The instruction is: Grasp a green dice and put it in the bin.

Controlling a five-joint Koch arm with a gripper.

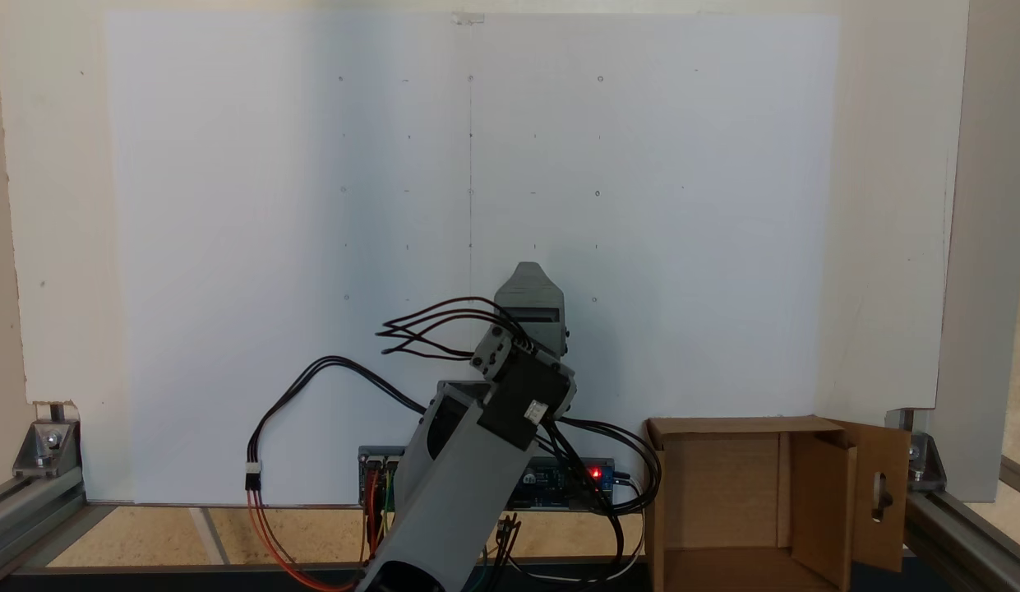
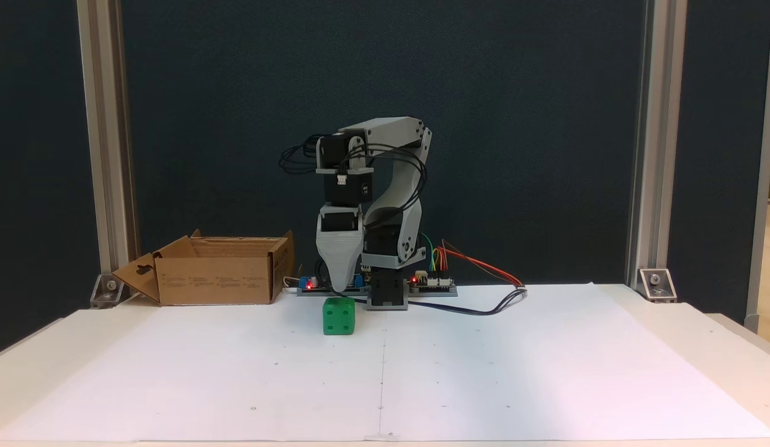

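Arm folded at elbow, wrist pitched straight down; gripper (image 2: 339, 290) hung vertical, one tapered grey jaw visible, gap unreadable.

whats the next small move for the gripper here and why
Probably a short descent. In a fixed view the gripper hangs pointing down just above the green dice, which sits on the white sheet, not yet grasped. Whether its jaws are open cannot be told.

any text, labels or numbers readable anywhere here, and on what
Nothing is legible.
Bin: rows of small dark print on its front wall, too small to read.
Black servo on the arm: a small white label, blurred.
Green dice: pips only, four on the facing side; no writing.
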